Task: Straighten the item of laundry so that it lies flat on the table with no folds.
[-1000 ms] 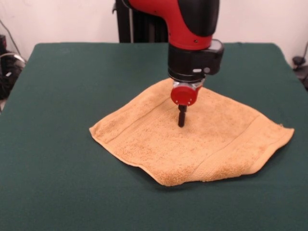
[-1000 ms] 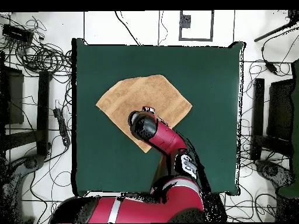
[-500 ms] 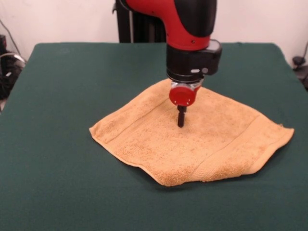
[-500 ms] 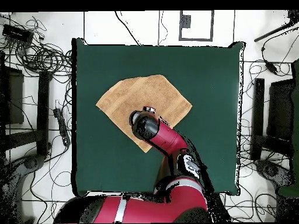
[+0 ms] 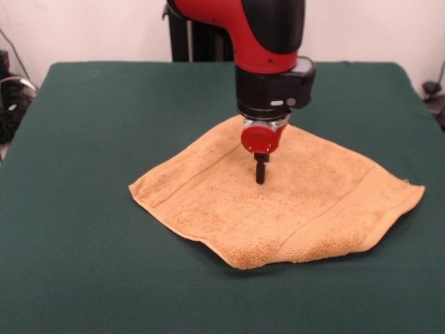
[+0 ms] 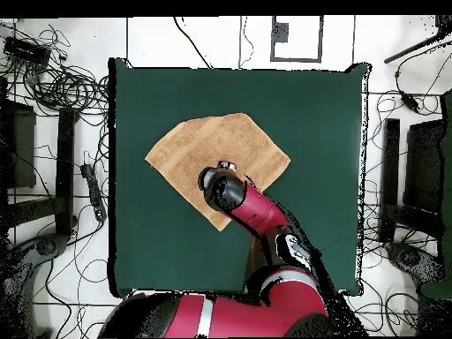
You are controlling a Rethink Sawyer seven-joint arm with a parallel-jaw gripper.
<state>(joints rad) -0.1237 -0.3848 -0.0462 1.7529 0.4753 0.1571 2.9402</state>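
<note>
Most of the desk is plain dark green cloth, and the towel sits near its middle, turned cornerwise like a diamond, well clear of every desk edge. From overhead the towel looks almost fully spread, though the arm hides part of its edge on the robot's side, so you cannot vouch for that part.

Now look closer: the edge nearest the front camera reads thick and a little puffed, as if it is rolled or doubled under, and a shallow ripple runs along the woven band. That's where the work is, by my reckoning, not in the centre.

The arm comes straight down over the towel's middle. The fingers read as one dark stub, clenched together and holding nothing, with the tip at the pile or just above it; the views don't settle which.

To do this step well, press lightly and drag outward toward the puffed edge, low and slow, so the cloth slides flat instead of bunching ahead of you. Or lift off and pinch that edge itself, then draw it away from the centre.
</note>
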